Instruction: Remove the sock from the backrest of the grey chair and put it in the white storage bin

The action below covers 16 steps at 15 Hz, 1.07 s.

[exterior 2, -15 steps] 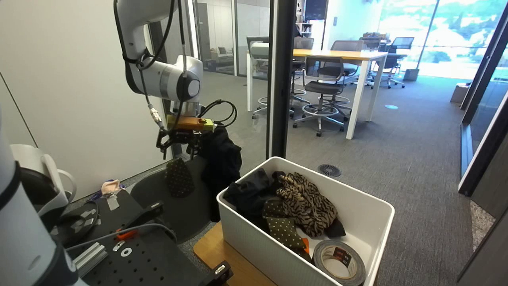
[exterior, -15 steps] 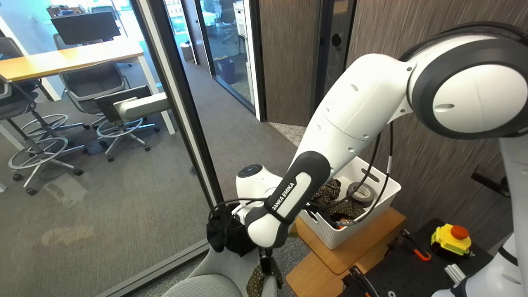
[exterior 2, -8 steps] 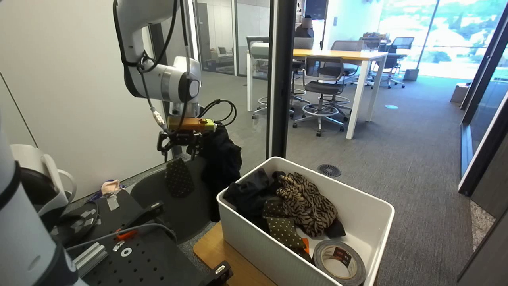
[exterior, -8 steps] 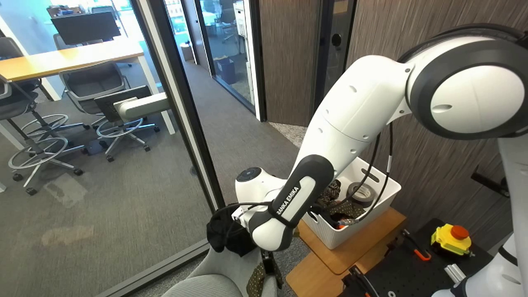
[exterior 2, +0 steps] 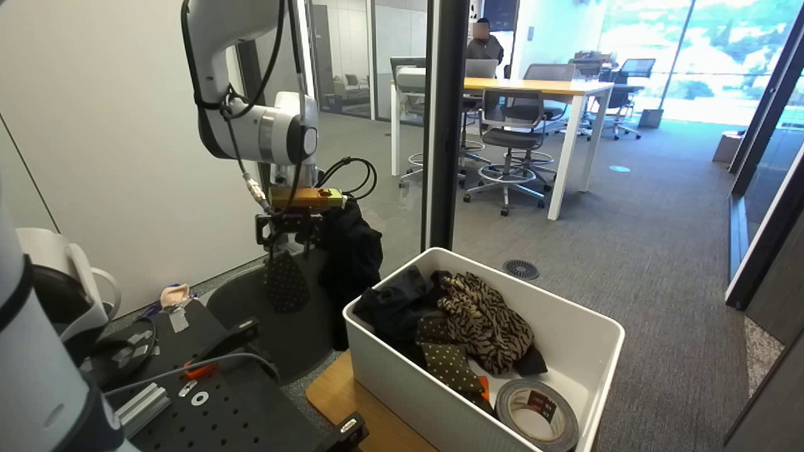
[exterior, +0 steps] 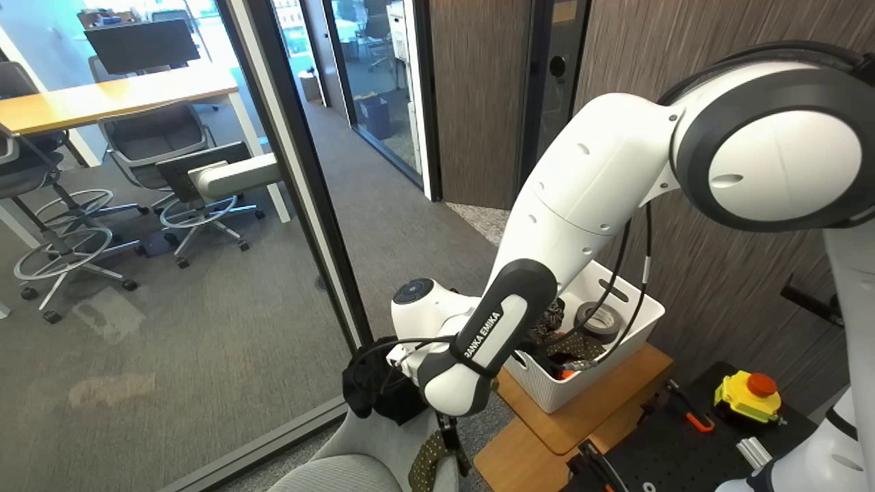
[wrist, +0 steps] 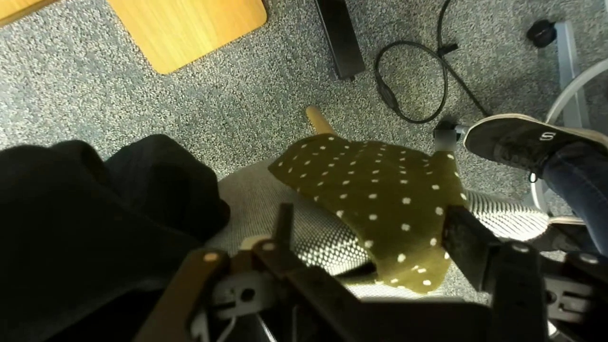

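The olive sock with white dots hangs over the top edge of the grey chair's backrest; it shows in both exterior views (exterior: 425,463) (exterior 2: 287,290) and the wrist view (wrist: 380,190). The grey chair (exterior 2: 304,351) also shows in the wrist view (wrist: 251,192). My gripper (exterior 2: 289,250) is just above the backrest edge, at the sock's top. In the wrist view the gripper (wrist: 370,228) is open, fingers apart on either side of the sock; the right finger overlaps the sock's edge, contact unclear. The white storage bin (exterior 2: 402,389) also shows in an exterior view (exterior: 547,393).
A black cloth (exterior 2: 352,251) hangs on the backrest close beside the gripper. The bin holds a dotted cloth (exterior 2: 449,367), a tiger-striped cloth (exterior 2: 490,320) and a tape roll (exterior 2: 568,417). A wooden stand (exterior: 595,410) bears the bin. A shoe (wrist: 513,142) shows near the chair.
My gripper has moved slightly down and toward the bin in an exterior view. The sock's top has shifted slightly the same way. A person has appeared behind the far table.
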Motion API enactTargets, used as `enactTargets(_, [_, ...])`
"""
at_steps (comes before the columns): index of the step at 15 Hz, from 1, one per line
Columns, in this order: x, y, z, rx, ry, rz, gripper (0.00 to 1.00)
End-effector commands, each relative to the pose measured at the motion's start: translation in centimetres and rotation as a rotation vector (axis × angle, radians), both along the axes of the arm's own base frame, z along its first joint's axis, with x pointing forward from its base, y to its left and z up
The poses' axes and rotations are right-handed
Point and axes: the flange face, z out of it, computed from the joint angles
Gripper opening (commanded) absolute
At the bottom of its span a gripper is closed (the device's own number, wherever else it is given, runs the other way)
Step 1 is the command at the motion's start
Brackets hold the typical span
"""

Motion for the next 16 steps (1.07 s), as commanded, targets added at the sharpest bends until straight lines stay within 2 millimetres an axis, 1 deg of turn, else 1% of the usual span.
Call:
enactTargets(1, [0.2,-0.6,-0.7,-0.011,-0.018,0.002,0.49])
enactTargets(5, [-0.1,-0.7,-0.9,-0.015,-0.017,0.013,0.22])
enactTargets(6, [-0.1,-0.7,-0.9,-0.017,-0.017,0.016,0.12])
enactTargets(8, [0.0,-1.0,-1.1,-0.025,-0.019,0.021,0.06])
enactTargets(10, [0.2,-1.3,-1.3,-0.033,-0.014,0.026,0.05])
enactTargets(12, [0.8,-1.8,-1.2,-0.045,-0.009,0.033,0.09])
enactTargets(14, [2.0,-2.7,-1.0,-0.070,-0.002,0.031,0.10])
enactTargets(16, [4.0,-4.3,-0.4,-0.103,0.007,0.006,0.09])
